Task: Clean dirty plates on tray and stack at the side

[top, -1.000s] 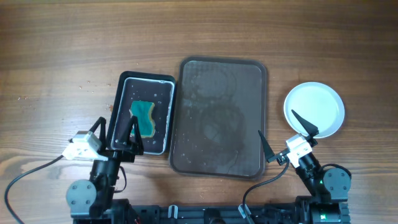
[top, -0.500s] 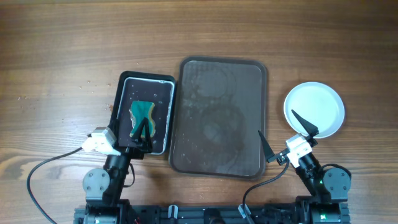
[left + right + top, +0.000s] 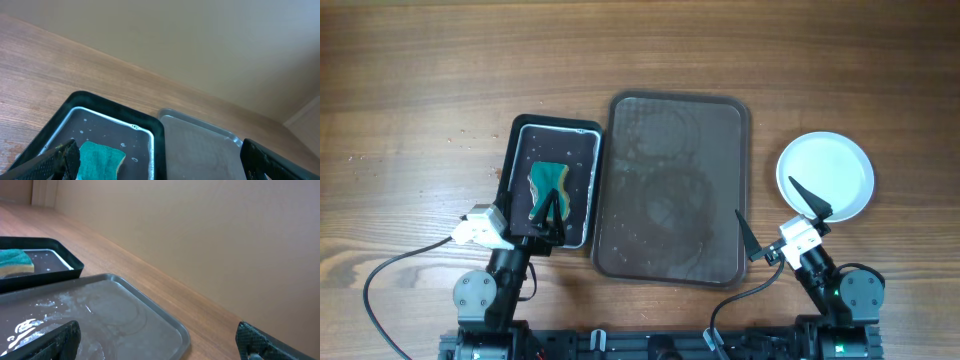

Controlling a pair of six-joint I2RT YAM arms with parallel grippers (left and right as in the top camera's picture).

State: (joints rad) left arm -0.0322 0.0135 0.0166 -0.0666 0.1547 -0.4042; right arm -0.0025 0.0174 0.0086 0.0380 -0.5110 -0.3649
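Right of the tray (image 3: 672, 120), we see a white plate (image 3: 825, 176).
Our left gripper (image 3: 547, 210) hangs wide open, empty, by the sponge (image 3: 550, 178); the right gripper (image 3: 778, 218) likewise, but by the plate.

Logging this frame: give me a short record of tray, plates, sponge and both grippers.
tray: no plates on it, smeared marks
plates: on the table right of tray, top face clean white, count cannot be told
sponge: in black tray, left of tray
left gripper: open, at the sponge
right gripper: open, between tray and plates
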